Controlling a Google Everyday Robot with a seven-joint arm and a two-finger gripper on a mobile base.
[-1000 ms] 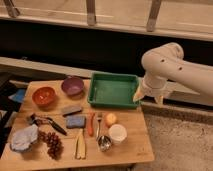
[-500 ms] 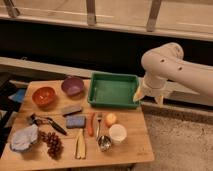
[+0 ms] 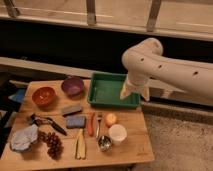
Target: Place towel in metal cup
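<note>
At front-left corner of table (image 3: 136, 146): towel (image 3: 24, 138), crumpled; judged soft, light, limp. Pinch raised central fold; likely drapes. Metal cup (image 3: 104, 143): front centre, just beside white cup (image 3: 118, 134), well apart from towel. Gripper (image 3: 134, 93): above right end of green tray (image 3: 106, 91), jaws spread wide, empty.

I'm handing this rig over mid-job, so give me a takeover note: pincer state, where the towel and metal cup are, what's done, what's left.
Pincer: open, empty, raised over the right end of the green rectangular tray.
Pale grey-blue cloth towel: at the front-left corner of the wooden table, far from the pincer.
Small shiny silver metal cup: near the front edge, just left of the cream-white cup.
Done: nothing; the towel is not yet grasped.
Left: reach to the towel, grip it, carry it right, put it in the metal cup.
</note>
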